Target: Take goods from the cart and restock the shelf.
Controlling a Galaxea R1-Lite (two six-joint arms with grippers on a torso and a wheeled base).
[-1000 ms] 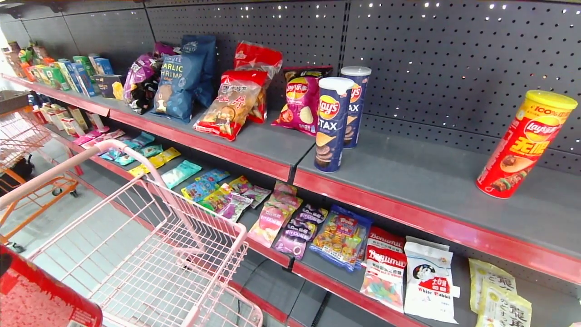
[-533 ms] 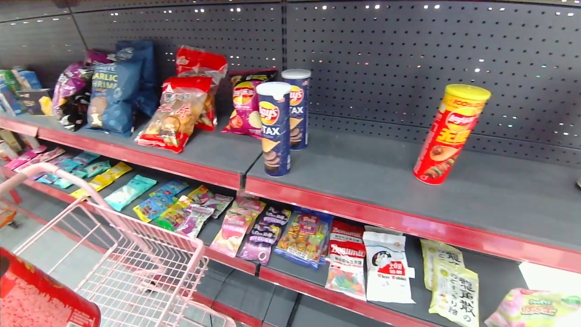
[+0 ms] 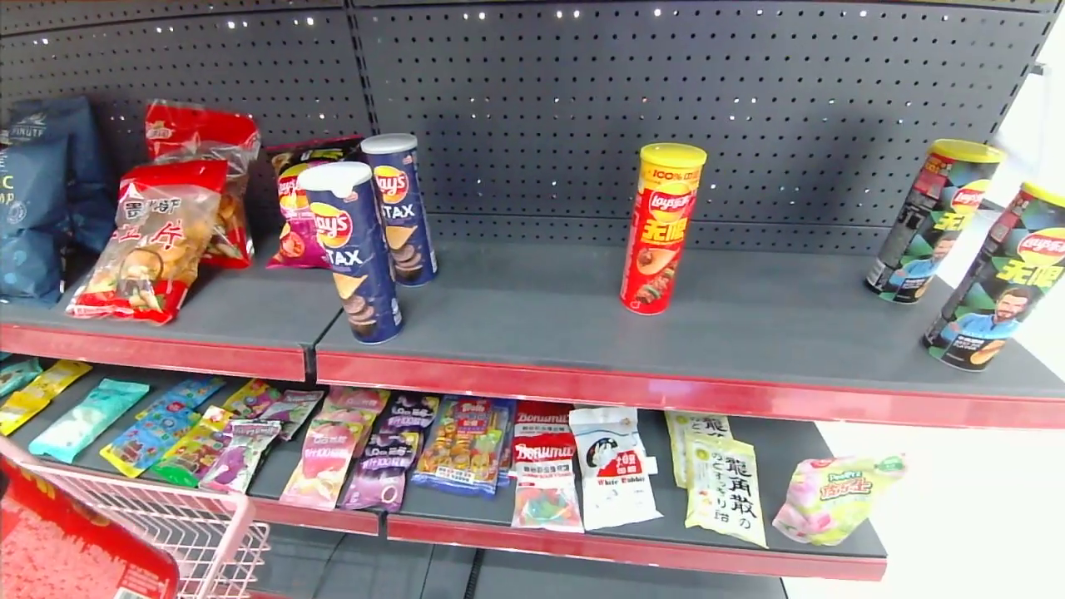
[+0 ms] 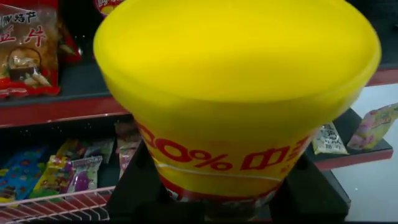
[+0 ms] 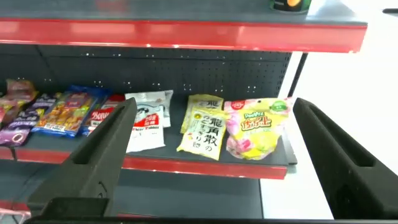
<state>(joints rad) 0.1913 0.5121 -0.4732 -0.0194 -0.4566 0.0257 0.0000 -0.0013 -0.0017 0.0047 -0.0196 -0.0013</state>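
Caught the left tool [image 4: 217,198] clenched on a red chip can [image 4: 236,74] with a yellow lid, black fingers [image 4: 134,193] snug against both sides of the body. Held up in front of the shelving, near the pink wire cart [image 3: 200,520]. Spotted that same can poking in at the lower-left corner of the head view, right beside the cart rim.

Found the right tool [image 5: 205,149] spread wide and gripping nothing, pointed at the lower shelf [image 5: 186,165] and the flat candy packets [image 5: 202,130] lying on it.

Counted 5 cans standing upright on the upper shelf [image 3: 582,329]:
- 2 blue cans [image 3: 354,249] close together, one behind the other, just right of the seam
- 1 lone red can [image 3: 663,229] with a yellow lid, well apart from the blue pair
- 2 dark cans [image 3: 932,220] with yellow lids, near the right end

Also noticed red snack bags [image 3: 154,241], a purple bag [image 3: 291,208] and a blue bag [image 3: 37,200] leaning at the left end of that same level. Couldn't make out much of the cart's inside from here.
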